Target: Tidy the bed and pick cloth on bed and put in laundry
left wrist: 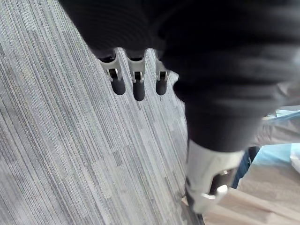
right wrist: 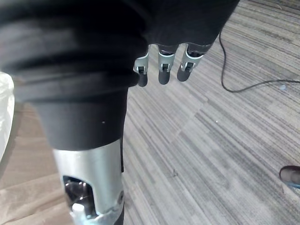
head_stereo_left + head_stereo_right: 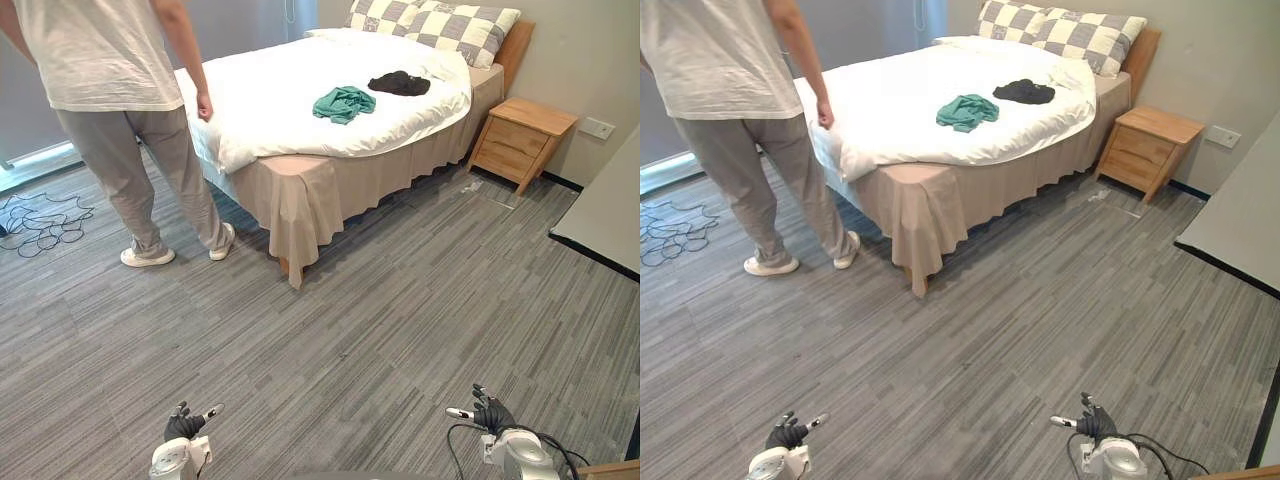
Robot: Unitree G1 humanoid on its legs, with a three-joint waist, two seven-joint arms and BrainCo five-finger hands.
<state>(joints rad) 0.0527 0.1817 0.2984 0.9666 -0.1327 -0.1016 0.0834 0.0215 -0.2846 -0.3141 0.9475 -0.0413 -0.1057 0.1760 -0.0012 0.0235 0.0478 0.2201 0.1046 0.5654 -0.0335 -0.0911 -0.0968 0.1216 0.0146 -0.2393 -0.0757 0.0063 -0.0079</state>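
A green cloth (image 3: 344, 103) lies crumpled on the white duvet (image 3: 290, 90) near the middle of the bed. A black cloth (image 3: 399, 83) lies a little beyond it, toward the checkered pillows (image 3: 440, 25). My left hand (image 3: 184, 427) hangs low over the grey floor, far from the bed, with its fingers (image 1: 137, 86) straight and holding nothing. My right hand (image 3: 491, 413) hangs likewise on the other side, its fingers (image 2: 162, 71) straight and empty.
A person (image 3: 110, 90) stands at the bed's left corner, one hand by the duvet edge. A wooden nightstand (image 3: 520, 135) stands right of the bed. Loose cables (image 3: 40, 220) lie on the floor at far left. A grey slab (image 3: 605, 210) juts in at the right.
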